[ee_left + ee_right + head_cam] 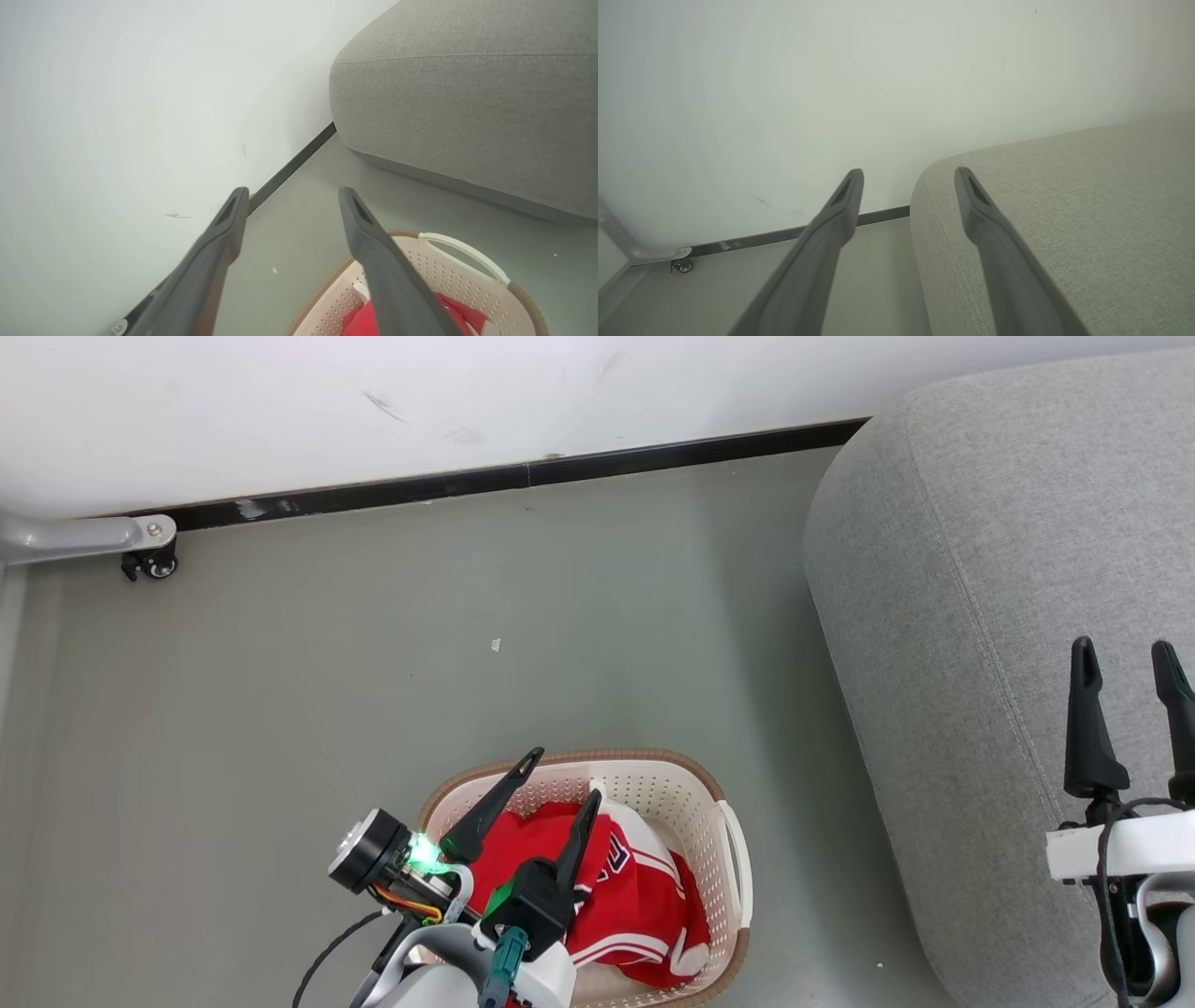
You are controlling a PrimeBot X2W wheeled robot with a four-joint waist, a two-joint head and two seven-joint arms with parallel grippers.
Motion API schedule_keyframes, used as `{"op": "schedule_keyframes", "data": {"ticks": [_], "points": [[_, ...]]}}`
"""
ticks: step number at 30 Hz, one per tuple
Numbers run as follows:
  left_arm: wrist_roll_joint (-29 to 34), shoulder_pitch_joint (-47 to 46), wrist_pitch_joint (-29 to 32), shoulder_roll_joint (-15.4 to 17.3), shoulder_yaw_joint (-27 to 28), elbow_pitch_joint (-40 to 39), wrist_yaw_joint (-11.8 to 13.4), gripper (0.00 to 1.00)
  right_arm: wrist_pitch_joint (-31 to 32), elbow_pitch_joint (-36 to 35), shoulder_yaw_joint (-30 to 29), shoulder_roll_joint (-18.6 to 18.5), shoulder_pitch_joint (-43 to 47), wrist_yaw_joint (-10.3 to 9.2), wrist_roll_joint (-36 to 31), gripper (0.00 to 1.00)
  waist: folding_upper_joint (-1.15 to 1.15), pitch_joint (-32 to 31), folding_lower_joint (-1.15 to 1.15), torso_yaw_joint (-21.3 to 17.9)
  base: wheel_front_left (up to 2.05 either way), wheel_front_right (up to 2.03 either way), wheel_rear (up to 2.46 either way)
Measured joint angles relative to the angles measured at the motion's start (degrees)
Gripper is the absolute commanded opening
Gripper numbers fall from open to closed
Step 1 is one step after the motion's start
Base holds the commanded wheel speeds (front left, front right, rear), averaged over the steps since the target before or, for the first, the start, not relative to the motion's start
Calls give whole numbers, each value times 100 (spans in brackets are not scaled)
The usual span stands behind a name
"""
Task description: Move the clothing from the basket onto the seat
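Note:
Red clothing (pixel 644 905) with white stripes and dark block letters lies heaped in the cream basket (pixel 719 803) on the floor at the lower middle of the head view. Above the basket's left part hovers my left gripper (pixel 563 773), open, nothing between its fingers. The left wrist view shows the left gripper (pixel 292 192) over the basket rim (pixel 462 249), with a patch of red clothing (pixel 362 322) below. The grey seat (pixel 990 597) fills the right side. My right gripper (pixel 1123 658) stands open above the seat's cushion; the right wrist view has the right gripper (pixel 908 173) above the seat (pixel 1087 196).
A white wall (pixel 467 392) with a dark skirting strip (pixel 523 476) runs along the back. A grey metal leg with a castor (pixel 149 560) stands at the far left. Grey floor (pixel 467 644) lies between the wall, the basket and the seat.

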Motion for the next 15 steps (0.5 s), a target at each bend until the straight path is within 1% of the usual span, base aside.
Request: {"op": "schedule_keyframes", "data": {"ticks": [3, 10, 15], "points": [[-10, 5, -1, 12, 24, -100, 9, 100, 0, -18, -42, 1, 48, 0, 0, 100, 0, 0, 0, -2, 0, 0, 0], [-193, 8, -22, -3, 272, -438, 157, 100, 0, -73, -52, 1, 46, 0, -1, 100, 0, -36, 0, 27, 0, 0, 0], [-467, 13, -22, 19, 481, -715, 156, 100, 0, -77, -25, 1, 43, 0, -3, 100, 0, -76, 0, 52, 0, 0, 0]]}}
